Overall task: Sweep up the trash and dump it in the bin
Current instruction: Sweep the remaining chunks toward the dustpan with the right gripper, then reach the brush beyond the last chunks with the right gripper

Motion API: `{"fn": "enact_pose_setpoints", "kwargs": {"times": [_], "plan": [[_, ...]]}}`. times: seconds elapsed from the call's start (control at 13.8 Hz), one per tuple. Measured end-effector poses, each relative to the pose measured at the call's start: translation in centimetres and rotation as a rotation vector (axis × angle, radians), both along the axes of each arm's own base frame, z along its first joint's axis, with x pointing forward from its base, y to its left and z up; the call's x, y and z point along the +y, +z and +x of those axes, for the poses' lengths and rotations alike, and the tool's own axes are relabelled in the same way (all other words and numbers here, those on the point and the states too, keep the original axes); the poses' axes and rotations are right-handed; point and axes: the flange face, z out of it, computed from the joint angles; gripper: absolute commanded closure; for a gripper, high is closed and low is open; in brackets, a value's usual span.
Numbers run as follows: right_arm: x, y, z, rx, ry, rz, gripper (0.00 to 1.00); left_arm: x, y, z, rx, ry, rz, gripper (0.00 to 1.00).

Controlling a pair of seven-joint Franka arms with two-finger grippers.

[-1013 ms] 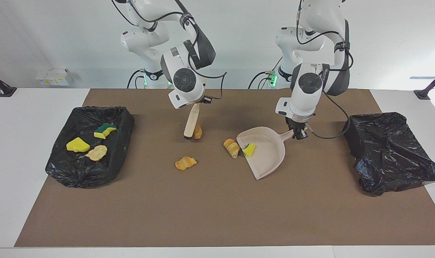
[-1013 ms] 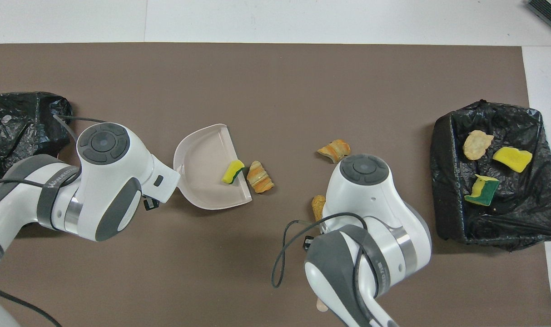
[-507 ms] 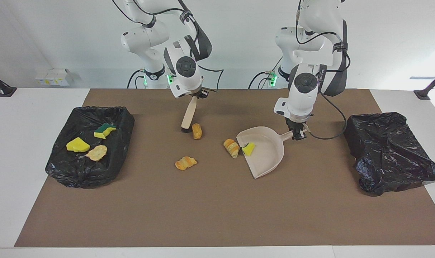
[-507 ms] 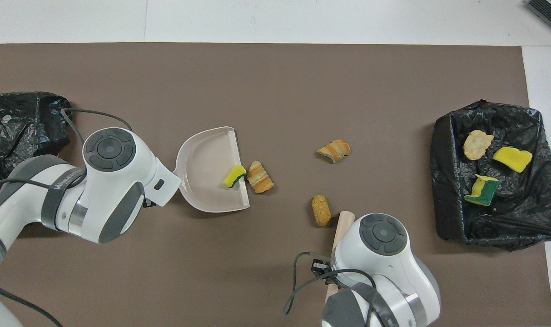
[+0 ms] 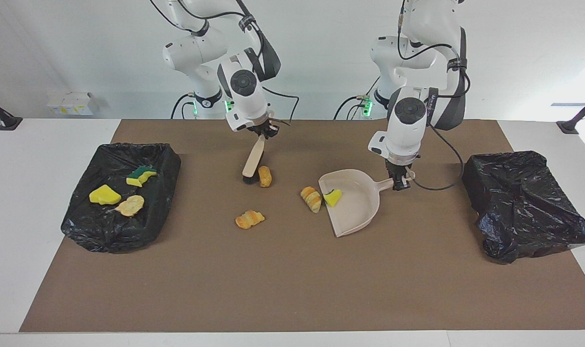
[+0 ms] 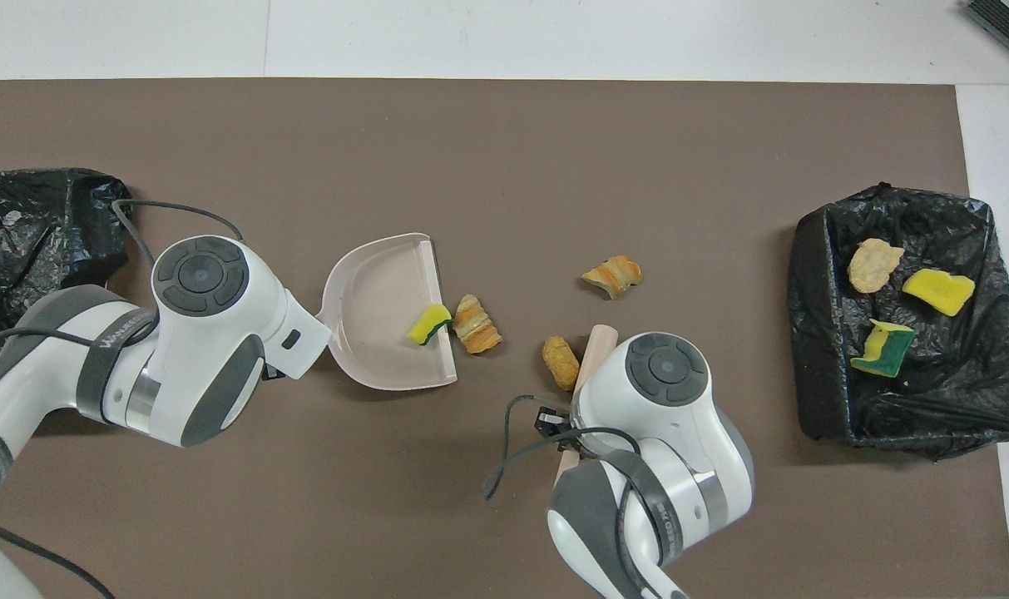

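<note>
My right gripper [image 5: 264, 132] is shut on the handle of the beige brush [image 5: 252, 159], whose dark bristles rest on the mat against a tan lump of trash [image 5: 265, 176]. My left gripper [image 5: 399, 183] is shut on the handle of the beige dustpan [image 5: 357, 214], which lies flat with a yellow, green-backed sponge piece [image 5: 333, 197] just inside its lip. A striped bread-like lump [image 5: 311, 199] sits at the lip, outside the pan. Another orange lump [image 5: 249, 219] lies farther from the robots. In the overhead view the wrists hide both grippers; the brush tip [image 6: 597, 339] touches the tan lump [image 6: 561, 363].
A black-lined bin [image 5: 106, 236] at the right arm's end holds two yellow sponge pieces and a pale lump. A crumpled black bag [image 5: 523, 207] sits at the left arm's end. A brown mat [image 5: 292, 289] covers the table's middle.
The right arm drew back toward the robots, then swung the brush in again. The tan lump slid a little toward the dustpan. The dustpan turned slightly.
</note>
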Motion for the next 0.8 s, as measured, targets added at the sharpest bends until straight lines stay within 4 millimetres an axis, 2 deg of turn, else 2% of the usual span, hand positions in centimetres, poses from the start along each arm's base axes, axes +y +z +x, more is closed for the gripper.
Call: {"fn": "enact_pose_setpoints", "kwargs": {"times": [0.22,0.51,0.65,0.8], "plan": [[2.3,0.7,3.5,-0.013,-0.037,0.064,1.0,0.0,0.0,0.0,0.0,0.0,0.0,1.0],[3.6,2.8,5.8,-0.015,-0.037,0.1,1.0,0.0,-0.1,0.0,-0.003,-0.002,-0.002,1.0],[2.5,3.9,6.7,0.023,-0.015,0.096,1.0,0.1,-0.1,0.0,-0.004,-0.002,-0.002,1.0],[-0.2,5.1,7.7,0.043,0.042,0.078,1.0,0.1,-0.1,0.0,-0.005,-0.004,-0.003,1.0]]}}
